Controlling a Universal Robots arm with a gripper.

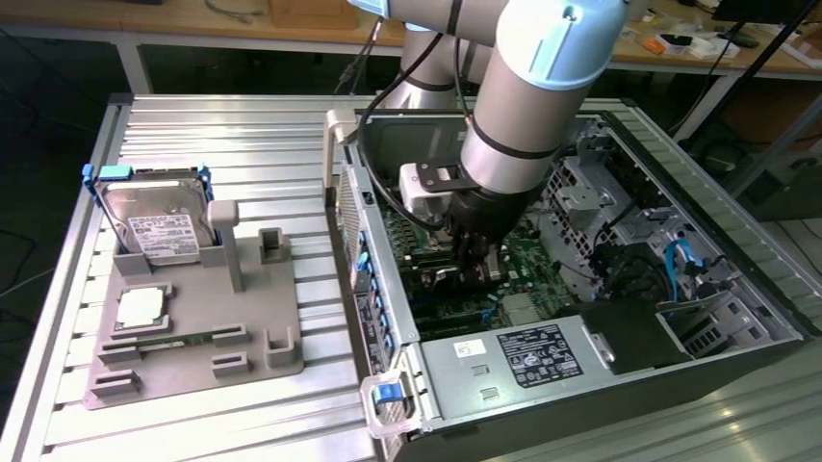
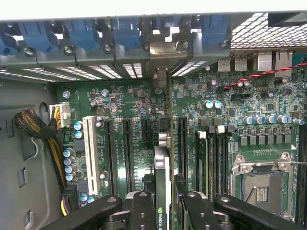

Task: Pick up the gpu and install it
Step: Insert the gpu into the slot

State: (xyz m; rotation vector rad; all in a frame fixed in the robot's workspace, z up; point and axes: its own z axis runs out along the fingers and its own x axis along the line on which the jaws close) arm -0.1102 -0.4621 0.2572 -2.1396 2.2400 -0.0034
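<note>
Green motherboard [image 2: 139, 103] lies under the hand [image 2: 162, 203], deep inside the open computer case [image 1: 642, 399], centre-right of the exterior frame. Hand clamped on the gpu [image 2: 161, 165], a finger on each face. Card held edge-on, its bracket end toward the case's rear openings and its long edge parallel to the black expansion slots [image 2: 183, 143], a line that suits pressing down. Whether its edge already sits in a slot is unclear. Hard drive [image 1: 161, 226] sits in the grey fixture [image 1: 192, 327] on the tabletop [image 1: 218, 125], left of frame.

Green motherboard [image 2: 139, 103], black fingers [image 2: 143, 211], grey-edged gpu [image 2: 161, 177] with green logo, silver hard drive [image 1: 157, 223] with blue tabs
</note>
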